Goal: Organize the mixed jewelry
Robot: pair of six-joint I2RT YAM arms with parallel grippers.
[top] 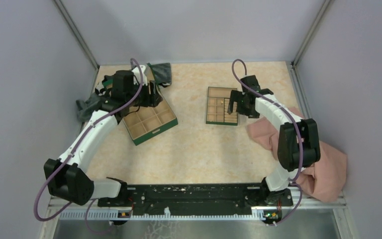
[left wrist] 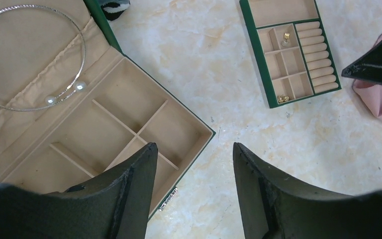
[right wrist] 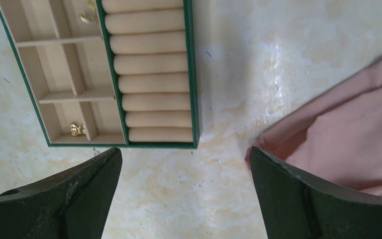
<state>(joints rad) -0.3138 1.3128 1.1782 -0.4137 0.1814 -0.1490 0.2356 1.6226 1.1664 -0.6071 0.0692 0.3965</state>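
We log left tool (left wrist: 194, 149) apart, empty, over the green box (left wrist: 129, 94), silver hoop (left wrist: 84, 52) on its lid (left wrist: 25, 55); right tool (right wrist: 184, 154) apart beside the tray (right wrist: 154, 82) holding gold earrings (right wrist: 77, 130).

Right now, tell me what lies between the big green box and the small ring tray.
Nothing but bare marbled tabletop separates the green box from the ring tray. The left wrist view shows it plainly; the top view agrees.

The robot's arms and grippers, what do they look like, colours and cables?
Both arms have white link shells and bulky black joint housings: left arm, right arm. A purple cable loops along each. The left gripper and right gripper have matte black, wedge-shaped fingers.
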